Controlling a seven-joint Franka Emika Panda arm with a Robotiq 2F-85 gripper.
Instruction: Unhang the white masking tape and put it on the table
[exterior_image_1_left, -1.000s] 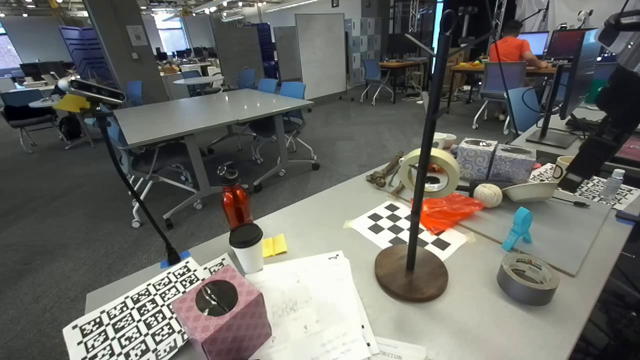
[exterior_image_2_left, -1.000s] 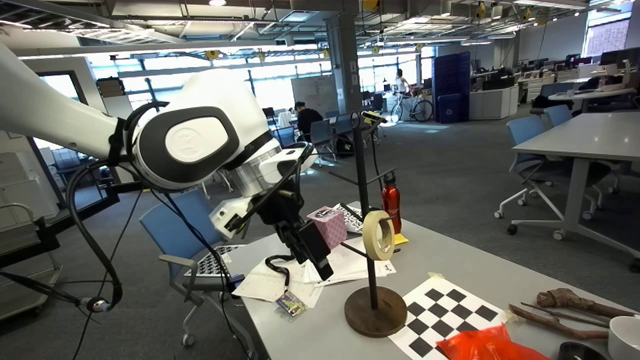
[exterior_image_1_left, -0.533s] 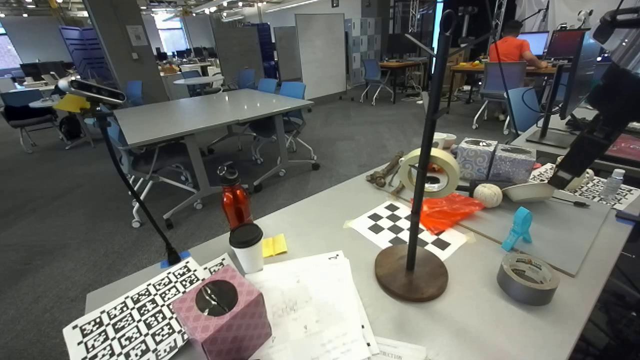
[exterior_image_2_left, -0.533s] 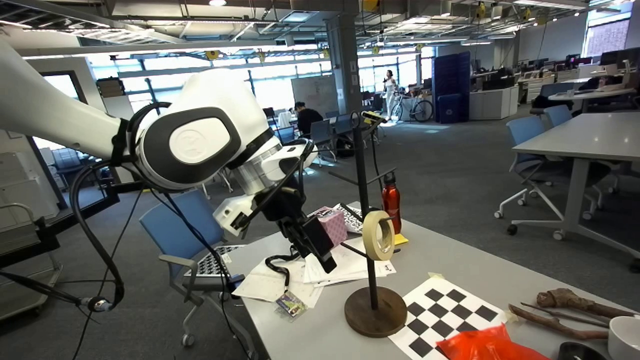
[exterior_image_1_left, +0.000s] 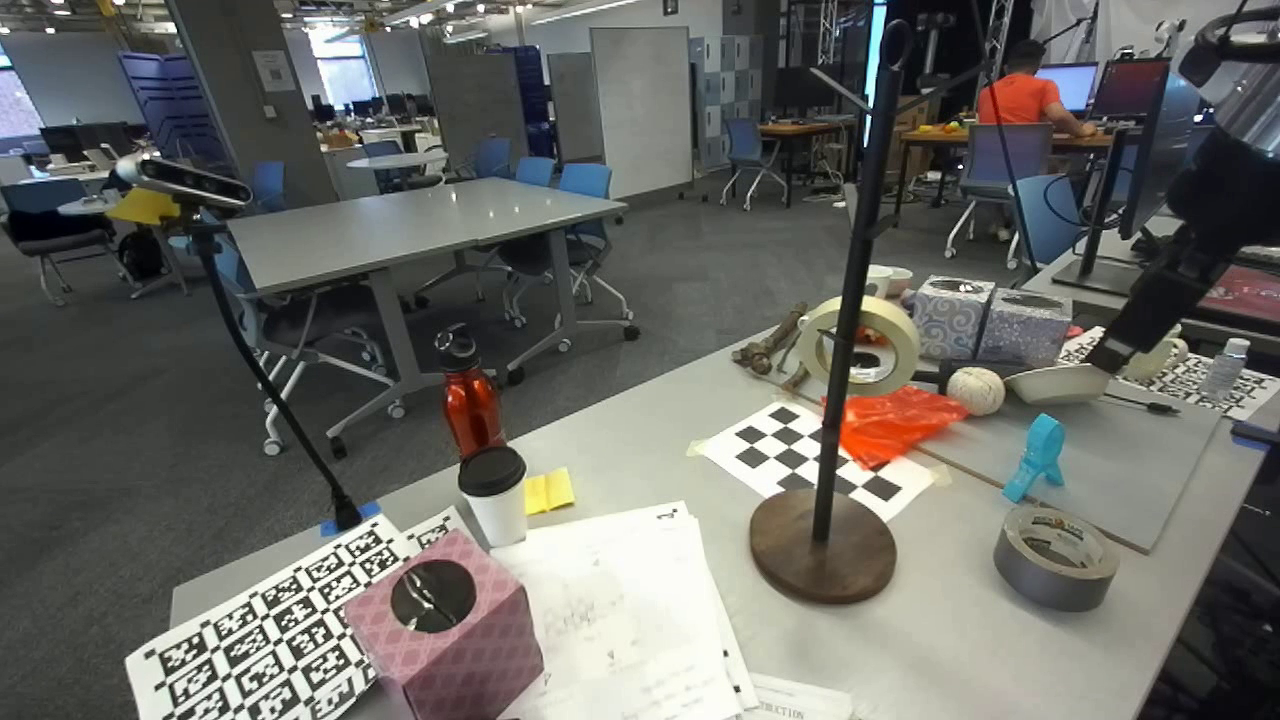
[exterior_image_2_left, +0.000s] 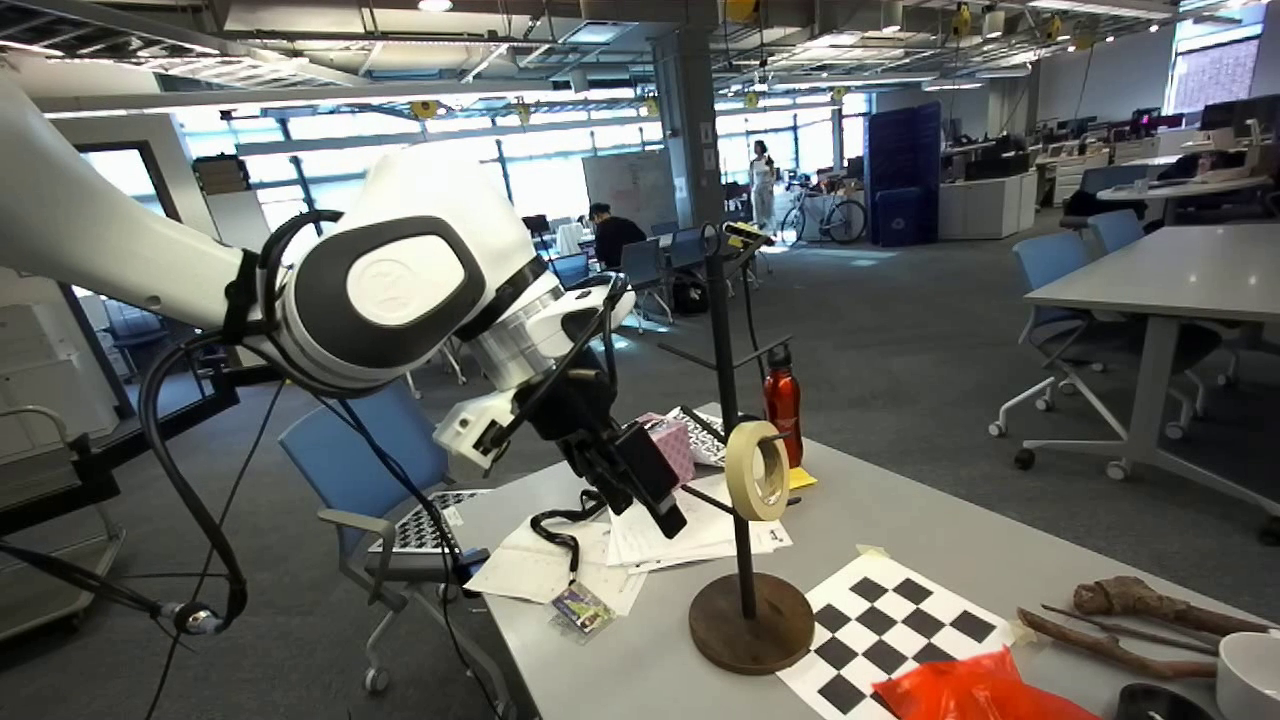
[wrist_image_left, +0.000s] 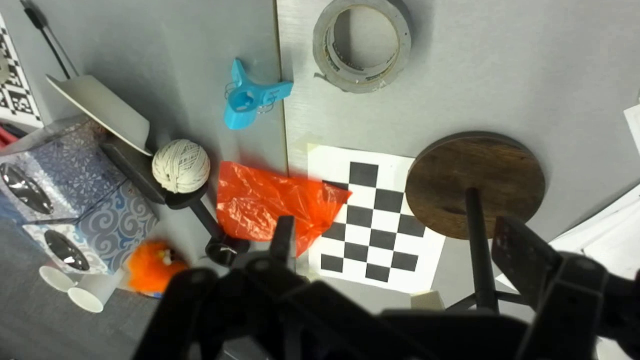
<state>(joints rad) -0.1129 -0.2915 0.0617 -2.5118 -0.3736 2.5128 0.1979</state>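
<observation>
Both exterior views show the hanging masking tape (exterior_image_2_left: 742, 473); the wrist view, instead, the wide-spread tool (wrist_image_left: 394, 240).

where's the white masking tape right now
In both exterior views, right of centre, the white masking tape hangs on the black pole stand, above its round wooden base. In an exterior view it shows below and left of the red bottle.

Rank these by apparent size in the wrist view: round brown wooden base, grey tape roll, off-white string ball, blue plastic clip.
1. Wooden base
2. Tape roll
3. String ball and plastic clip, unranked: the clip spans wider, the ball is fuller.
</observation>
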